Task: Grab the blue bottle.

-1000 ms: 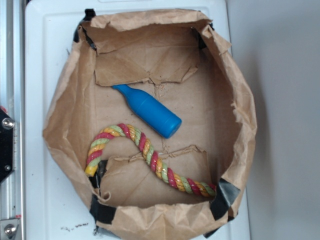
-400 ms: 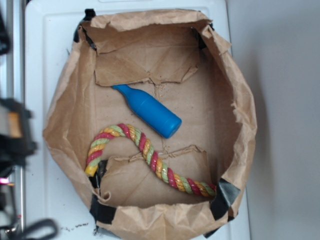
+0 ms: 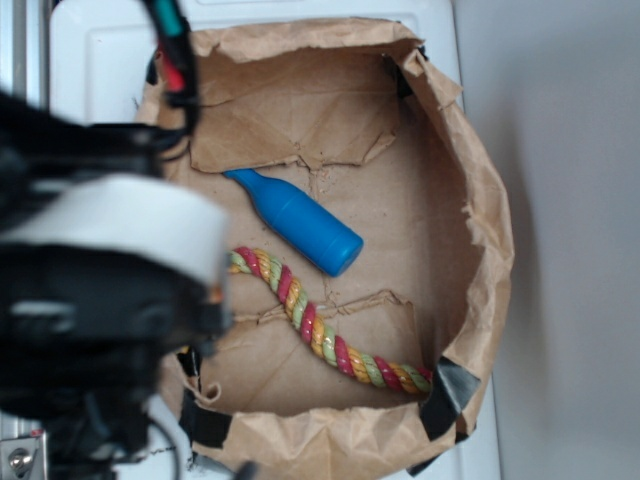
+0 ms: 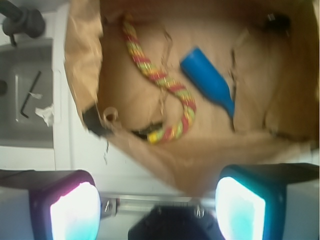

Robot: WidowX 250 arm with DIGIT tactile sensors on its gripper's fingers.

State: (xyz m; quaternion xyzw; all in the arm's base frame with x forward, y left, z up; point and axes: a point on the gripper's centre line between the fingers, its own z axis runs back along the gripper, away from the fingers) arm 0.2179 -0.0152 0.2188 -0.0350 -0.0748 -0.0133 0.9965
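White tabletop (image 3: 100, 60) holds a crumpled brown paper bag (image 3: 480, 200) laid open. Inside, the blue bottle (image 3: 295, 221) lies on its side just beside a twisted rope (image 3: 330, 345). At the bag's edge hangs the gripper (image 4: 157, 207), fingers (image 4: 240, 207) spread wide, with the bottle (image 4: 207, 82) well ahead of them, untouched.

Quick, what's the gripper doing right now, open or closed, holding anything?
Gripper: open, holding nothing; the small bright-blue plastic bottle lies untouched in the brown paper bag.
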